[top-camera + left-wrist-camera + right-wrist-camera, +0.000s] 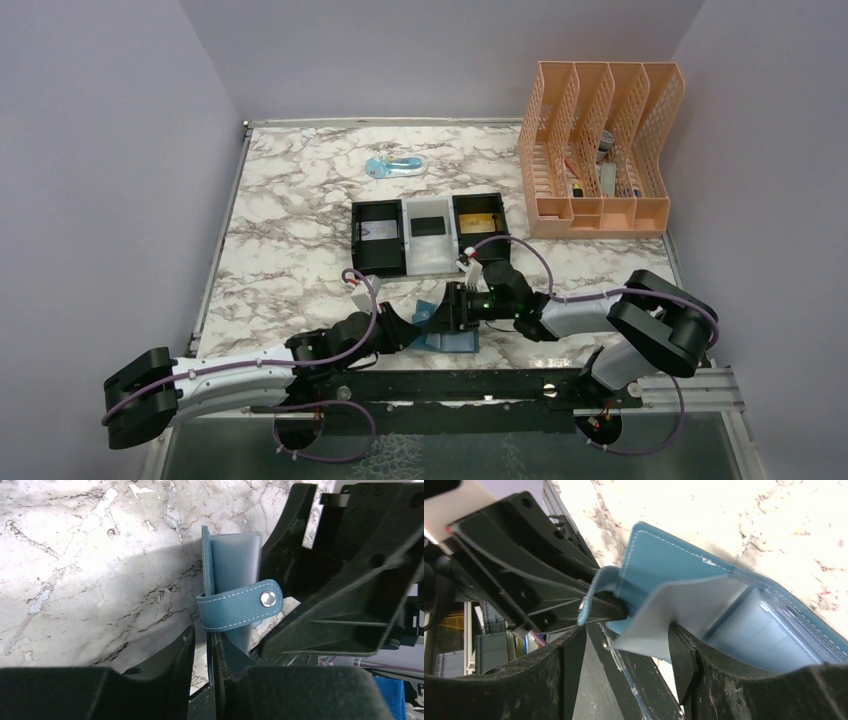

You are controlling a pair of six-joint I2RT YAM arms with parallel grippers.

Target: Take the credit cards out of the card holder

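The teal-blue card holder (pixel 455 340) stands partly open between my two grippers, near the table's front edge. In the left wrist view its cover (pixel 232 555) stands on edge, the snap strap (pixel 240 605) curling across it. My left gripper (pixel 202 640) is open by a narrow gap; the cover's thin edge rests against one finger, with marble showing beside it. My right gripper (pixel 626 635) stands wide open, a pale inner flap (pixel 674 610) hanging loose between its fingers. Single cards (pixel 381 231) (pixel 431 225) (pixel 480 222) lie in the three tray compartments.
The black-and-white tray (pixel 430 270) sits just behind the grippers. An orange mesh file rack (pixel 600 140) stands at the back right. A small blue-and-clear packet (pixel 393 166) lies at the back centre. The black mounting rail (pixel 450 385) runs along the near edge.
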